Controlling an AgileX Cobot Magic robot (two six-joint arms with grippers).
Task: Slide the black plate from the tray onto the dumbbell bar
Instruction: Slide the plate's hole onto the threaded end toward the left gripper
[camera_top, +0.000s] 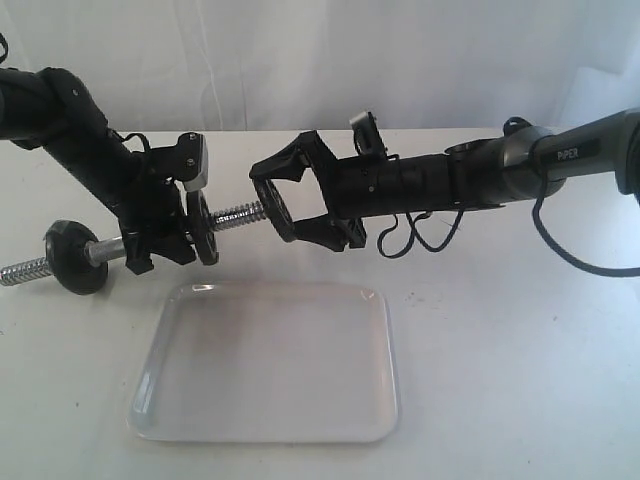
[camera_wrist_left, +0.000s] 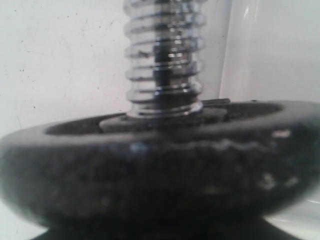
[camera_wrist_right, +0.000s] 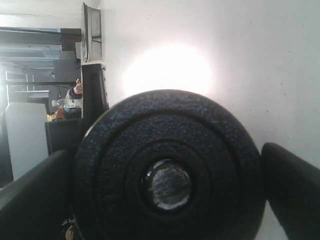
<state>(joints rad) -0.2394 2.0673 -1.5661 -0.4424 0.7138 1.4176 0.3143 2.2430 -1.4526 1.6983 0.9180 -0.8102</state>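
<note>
The dumbbell bar (camera_top: 235, 214) hangs tilted above the table, and my left gripper (camera_top: 150, 245) is shut on its smooth middle. One black disc (camera_top: 205, 230) sits on the bar beside that gripper, and a rounded black collar (camera_top: 75, 257) sits nearer the far threaded end. My right gripper (camera_top: 272, 203) is shut on the black plate (camera_top: 278, 210) by its rim, at the bar's threaded tip. The right wrist view shows the plate (camera_wrist_right: 170, 165) face on between both fingers (camera_wrist_right: 292, 185), with the bar's end (camera_wrist_right: 167, 186) in its centre hole. The disc (camera_wrist_left: 160, 165) fills the left wrist view and hides the jaws.
The white tray (camera_top: 270, 360) lies on the white table below the bar, with nothing on it. Cables hang under the right arm (camera_top: 420, 235). A white backdrop closes the rear.
</note>
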